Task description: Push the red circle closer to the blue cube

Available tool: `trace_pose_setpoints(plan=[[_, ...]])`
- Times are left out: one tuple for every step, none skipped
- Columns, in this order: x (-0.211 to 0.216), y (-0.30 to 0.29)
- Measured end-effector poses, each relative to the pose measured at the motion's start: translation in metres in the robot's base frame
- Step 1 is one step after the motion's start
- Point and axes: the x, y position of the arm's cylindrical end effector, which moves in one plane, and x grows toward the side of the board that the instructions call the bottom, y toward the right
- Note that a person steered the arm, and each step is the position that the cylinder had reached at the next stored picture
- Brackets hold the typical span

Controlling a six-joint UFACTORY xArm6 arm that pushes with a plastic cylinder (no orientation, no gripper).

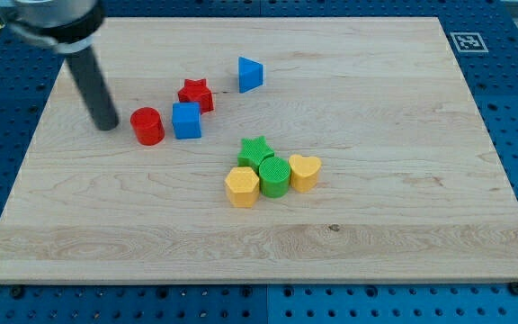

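Observation:
The red circle (147, 125) stands on the wooden board at the view's upper left. The blue cube (187, 120) is just to its right, with a narrow gap or light contact between them; I cannot tell which. My tip (107, 125) rests on the board just left of the red circle, a small gap apart. The dark rod rises from it toward the view's top left.
A red star (196, 94) sits just above and right of the blue cube. A blue triangle (250, 74) lies farther right. A cluster of green star (255, 150), green circle (274, 176), yellow hexagon (242, 187) and yellow heart (305, 171) sits mid-board.

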Motion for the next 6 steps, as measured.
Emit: trace_pose_setpoints(plan=[[0.02,0.001],[0.018,0.062],[0.015,0.128],[0.015,0.152],[0.021,0.135],[0.032,0.087]])
